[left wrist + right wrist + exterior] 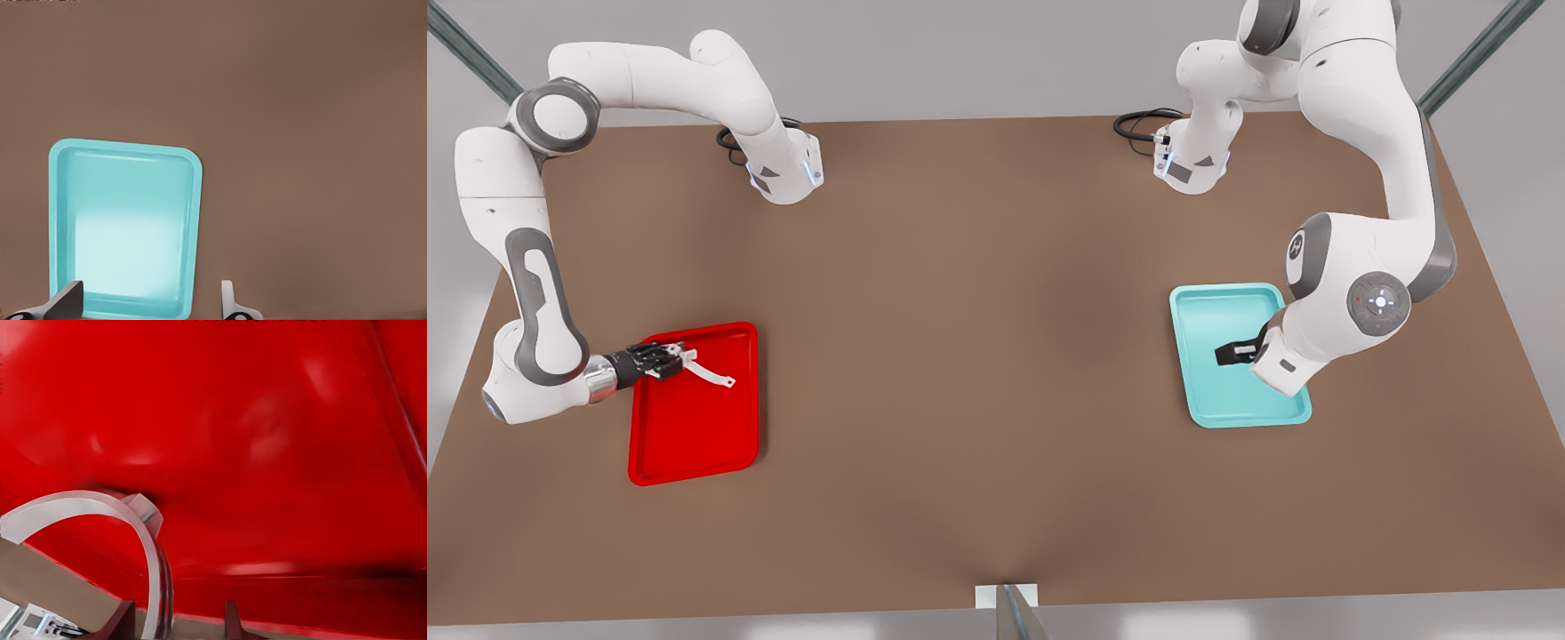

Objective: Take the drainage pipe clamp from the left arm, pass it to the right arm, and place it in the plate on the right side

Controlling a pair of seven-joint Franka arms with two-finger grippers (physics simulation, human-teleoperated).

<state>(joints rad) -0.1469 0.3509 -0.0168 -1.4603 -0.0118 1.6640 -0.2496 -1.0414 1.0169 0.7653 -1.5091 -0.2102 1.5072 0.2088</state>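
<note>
White half-ring drainage pipe clamp (pixel 710 373) hangs over the glossy red rectangular plate (pixel 694 436), lower left of the front view.
Right gripper (pixel 671 360) pinches it; left gripper (pixel 1225 354), fingers spread, hovers above the teal tray (pixel 1240 404).

Both arms are glossy white with rounded, tubular links; grey sections mark the joints, and a long grey inlay runs down the forearm of the right arm (pixel 525 293); the left arm (pixel 1369 302) carries a grey round cap with a ring of small marks, a white light at its centre and a red dot beside it; black cables loop beside each white base; small blue lights glow on the bases; the right gripper (pixel 685 360) is black behind a silver collar; the left gripper (pixel 1224 354) is black.
</note>
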